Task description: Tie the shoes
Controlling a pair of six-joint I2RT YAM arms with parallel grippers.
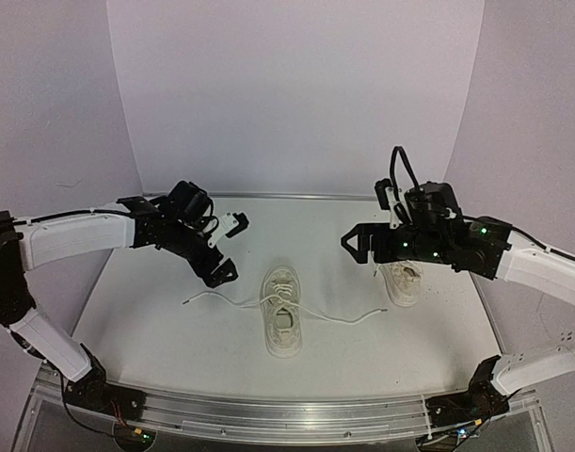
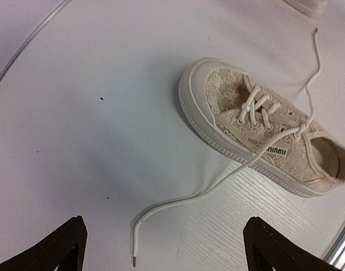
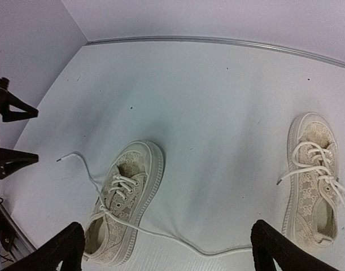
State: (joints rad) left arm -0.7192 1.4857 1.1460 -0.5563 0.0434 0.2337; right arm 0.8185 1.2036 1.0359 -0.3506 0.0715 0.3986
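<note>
One cream shoe [image 1: 283,315] lies mid-table, toe away from me, its laces untied. One lace [image 1: 212,297] runs left and the other [image 1: 348,318] runs right. It also shows in the left wrist view [image 2: 262,130] and the right wrist view [image 3: 124,197]. The second shoe [image 1: 402,281] lies to the right, partly under my right arm; in the right wrist view [image 3: 313,175] its laces are bunched on top. My left gripper [image 1: 229,248] is open and empty above the left lace end [image 2: 135,257]. My right gripper [image 1: 356,243] is open and empty, hovering between the shoes.
The white table has a metal rim [image 1: 296,196] at the back and a rail [image 1: 268,410] at the near edge. Purple walls close in the back and sides. My left gripper's fingers [image 3: 14,161] show at the left edge of the right wrist view.
</note>
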